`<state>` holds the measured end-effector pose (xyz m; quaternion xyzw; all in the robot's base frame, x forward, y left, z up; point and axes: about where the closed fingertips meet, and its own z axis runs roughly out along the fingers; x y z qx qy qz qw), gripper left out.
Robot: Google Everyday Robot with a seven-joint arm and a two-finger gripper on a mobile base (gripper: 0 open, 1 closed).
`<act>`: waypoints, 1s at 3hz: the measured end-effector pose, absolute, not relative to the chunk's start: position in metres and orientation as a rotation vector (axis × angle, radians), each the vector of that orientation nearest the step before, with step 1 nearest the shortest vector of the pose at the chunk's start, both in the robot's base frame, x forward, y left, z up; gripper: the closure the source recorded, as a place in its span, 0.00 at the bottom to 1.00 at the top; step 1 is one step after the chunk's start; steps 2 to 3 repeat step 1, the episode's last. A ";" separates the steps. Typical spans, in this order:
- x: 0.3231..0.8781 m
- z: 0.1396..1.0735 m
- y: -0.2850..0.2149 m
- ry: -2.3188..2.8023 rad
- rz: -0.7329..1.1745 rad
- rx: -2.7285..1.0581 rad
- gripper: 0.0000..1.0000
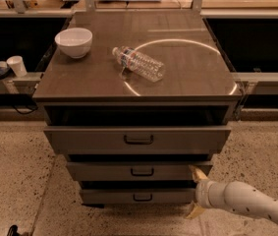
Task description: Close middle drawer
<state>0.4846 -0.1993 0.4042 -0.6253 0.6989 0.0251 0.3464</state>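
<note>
Nearest, low on the right, the white arm (251, 203) reaches in above the floor, and its gripper (195, 191) sits at the right end of the 2 lower drawer fronts. Its 2 fingers (195, 171) are spread wide with nothing held; the upper one touches the right end of the middle drawer (104, 171) and the lower one hangs just beside the bottom drawer (109, 196).

The middle drawer looks almost shut, though it juts slightly past the bottom one. The top drawer (89, 140) above it is pulled out further.

Pushing at 1 corner could skew the drawer and jam it. The finger could also slip off the edge into the gap, or the lower finger could catch the bottom front.

Further back, a bottle (139, 64) lies on the cabinet (178, 63) near a bowl (73, 42).
</note>
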 end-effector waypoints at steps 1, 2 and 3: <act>0.485 0.404 -0.199 1.813 0.065 -1.622 0.00; 0.485 0.404 -0.199 1.813 0.065 -1.622 0.00; 0.485 0.404 -0.199 1.813 0.065 -1.622 0.00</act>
